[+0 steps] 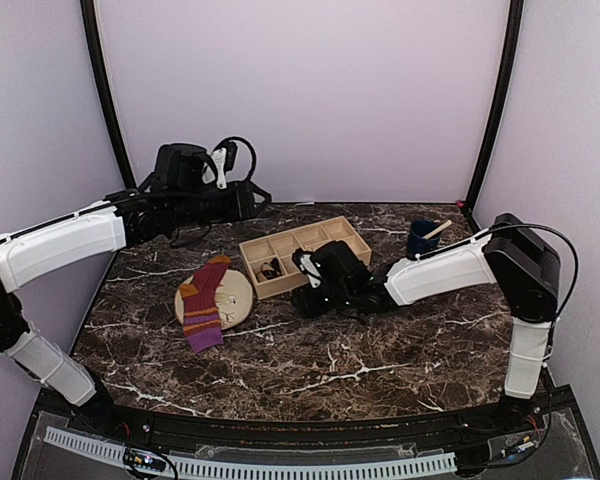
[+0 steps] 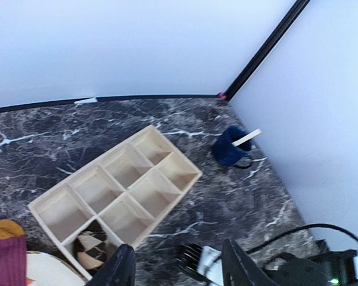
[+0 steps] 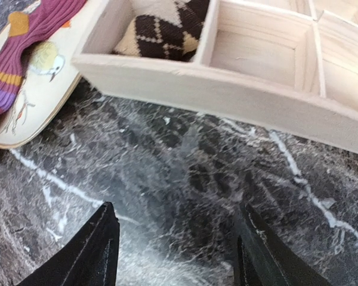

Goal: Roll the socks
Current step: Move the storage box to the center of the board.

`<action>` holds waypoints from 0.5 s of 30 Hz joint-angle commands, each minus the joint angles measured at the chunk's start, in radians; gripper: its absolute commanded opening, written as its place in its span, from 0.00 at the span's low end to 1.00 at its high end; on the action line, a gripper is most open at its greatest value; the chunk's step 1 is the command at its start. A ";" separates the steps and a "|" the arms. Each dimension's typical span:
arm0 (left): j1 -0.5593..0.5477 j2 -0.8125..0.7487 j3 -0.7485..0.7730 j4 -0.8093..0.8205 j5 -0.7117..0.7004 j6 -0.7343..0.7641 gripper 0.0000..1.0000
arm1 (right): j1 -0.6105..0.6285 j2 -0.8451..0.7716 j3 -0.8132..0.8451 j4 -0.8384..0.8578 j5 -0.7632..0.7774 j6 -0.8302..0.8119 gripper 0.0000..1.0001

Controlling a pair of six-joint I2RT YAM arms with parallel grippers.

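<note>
Two arms hang over a marble tabletop [image 1: 380,350] partway through rolling socks; the argyle sock [image 3: 167,27] sits bundled in the end compartment of the wooden tray [image 1: 302,240] nearest the plate [image 1: 238,295], while the purple sock [image 1: 205,300] lies flat and unrolled across that plate, just left of the tray. The right pincer [image 3: 179,250] hovers low over bare tabletop just in front of the tray, jaws wide and empty; the purple sock is off to its left and the argyle sock just ahead, across the tray wall. The left pincer [image 2: 179,271] hangs high above the tray, jaws parted with nothing between them, well apart from both socks. The purple sock looks to be the step in hand; it would go best with one pincer pinning one end while the other turns the fabric over tightly; the plate may slide, so drawing the sock onto the tabletop first seems wise.
</note>
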 commanded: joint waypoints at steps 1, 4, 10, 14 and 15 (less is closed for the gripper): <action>0.002 -0.124 -0.057 0.144 0.116 -0.277 0.52 | -0.054 0.038 0.070 0.006 0.001 0.027 0.59; 0.002 -0.184 -0.067 0.119 0.073 -0.402 0.52 | -0.066 0.059 0.097 0.008 0.004 0.034 0.59; 0.000 -0.274 -0.050 -0.034 -0.062 -0.578 0.53 | -0.084 0.146 0.197 -0.014 -0.001 0.046 0.59; -0.001 -0.307 -0.033 -0.087 -0.143 -0.562 0.54 | -0.099 0.235 0.320 -0.068 -0.020 0.035 0.59; 0.000 -0.315 -0.043 -0.088 -0.164 -0.546 0.54 | -0.103 0.255 0.349 -0.080 -0.025 0.032 0.59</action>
